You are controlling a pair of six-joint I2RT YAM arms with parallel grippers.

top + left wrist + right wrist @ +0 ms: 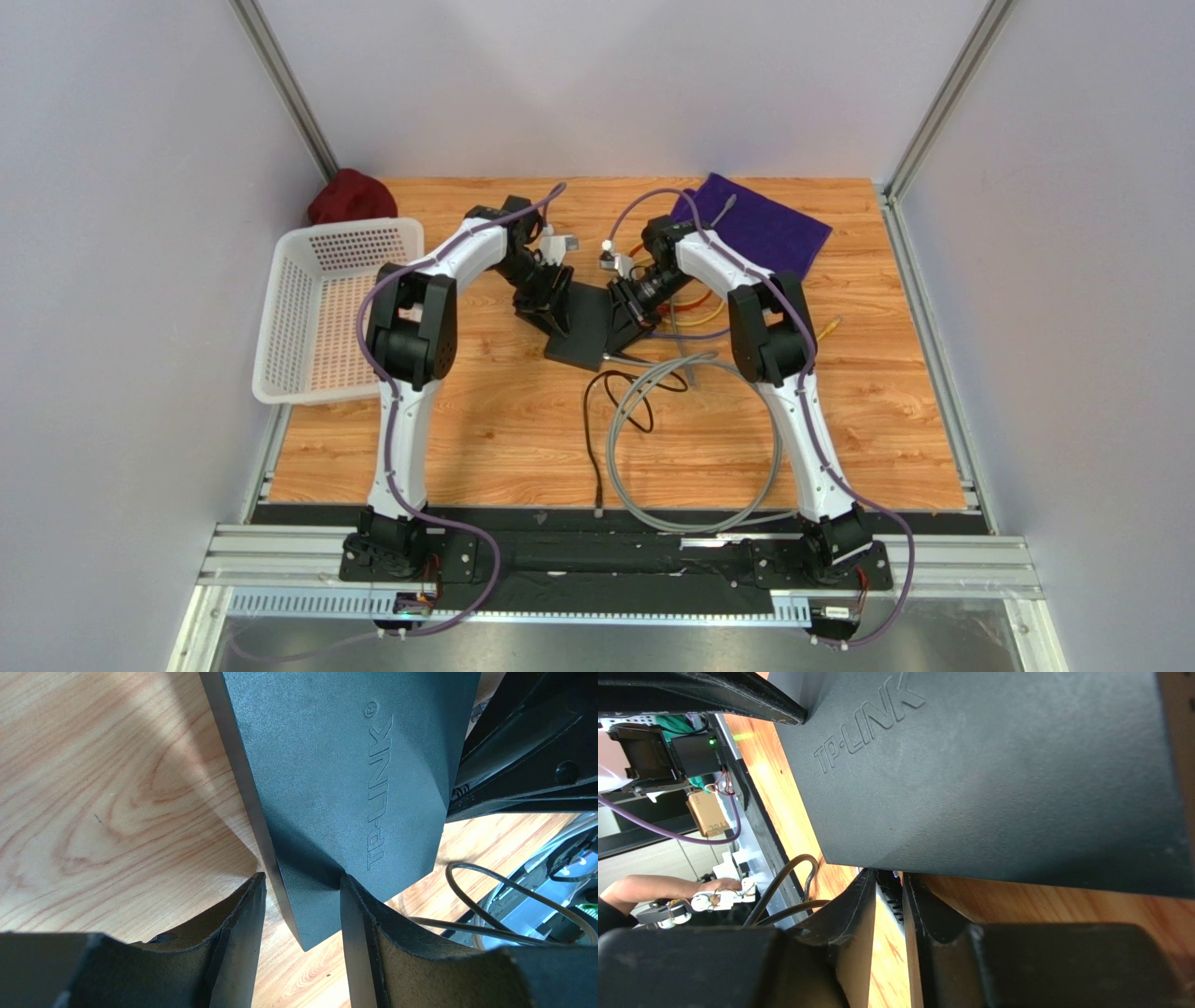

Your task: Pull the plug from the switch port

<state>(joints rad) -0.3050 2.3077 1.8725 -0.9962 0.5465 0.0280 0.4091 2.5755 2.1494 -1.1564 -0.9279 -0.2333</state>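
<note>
My left hand (pixel 302 889) is half open and clamped across one corner of the switch (pixel 337 777), a finger on each face. My right hand (pixel 889 878) has its jaws narrow, almost together, at the opposite edge. The plug must be in there, but it is hidden under that edge, so I cannot tell whether I have it.

The switch sits mid-counter between my two hands. My worry is the small corner grip. If the plug's latch is not pressed, I judge a pull will drag the whole switch, twisting it out of my left fingers. If my right fingers pinch only the boot or the cable, they may slide off. The grey cable (pixel 701 448) and the black cable (pixel 617 406) loop loosely between my two arms and could snag.

The counter (pixel 491 420) is smooth wood grain and offers little friction to hold the switch. A white basket (pixel 330 308) stands at the left and a purple cloth (pixel 758 224) at the back, with plain pale walls around them.
</note>
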